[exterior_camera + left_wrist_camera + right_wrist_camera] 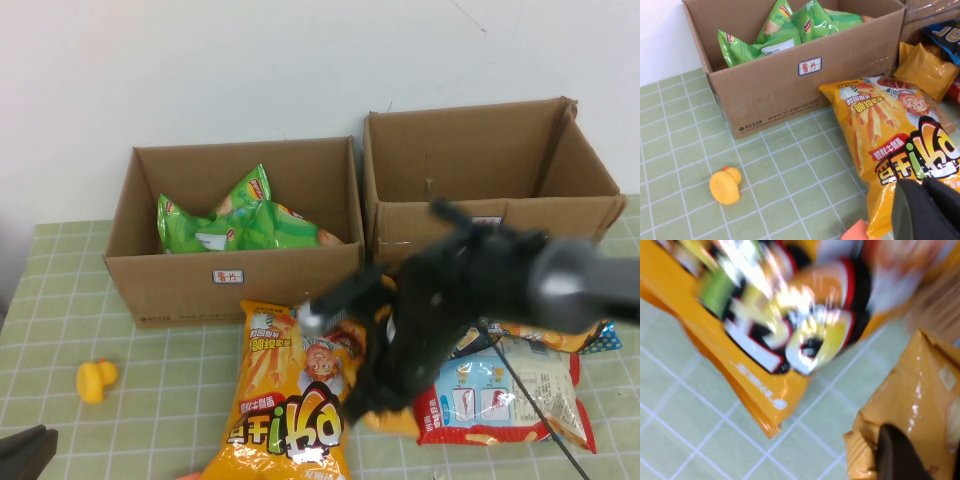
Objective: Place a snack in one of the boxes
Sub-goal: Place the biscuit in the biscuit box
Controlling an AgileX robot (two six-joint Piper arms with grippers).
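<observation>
Two open cardboard boxes stand at the back. The left box (235, 280) holds green chip bags (240, 220); the right box (470, 225) shows no snacks inside. A large orange snack bag (285, 395) lies in front of the left box. My right gripper (378, 398) is low beside that bag, shut on a small orange snack packet (925, 400) whose corner crumples under one finger (895, 455). My left gripper (25, 455) is at the near left corner, shut and empty, its tips (925, 200) well left of the big bag's near end (900, 145).
A red, white and blue snack bag (500, 395) and a blue-edged bag (600, 340) lie on the right under my right arm. A yellow rubber duck (97, 380) sits on the green checked cloth at the left. A pink-orange object (857, 232) lies at the front edge.
</observation>
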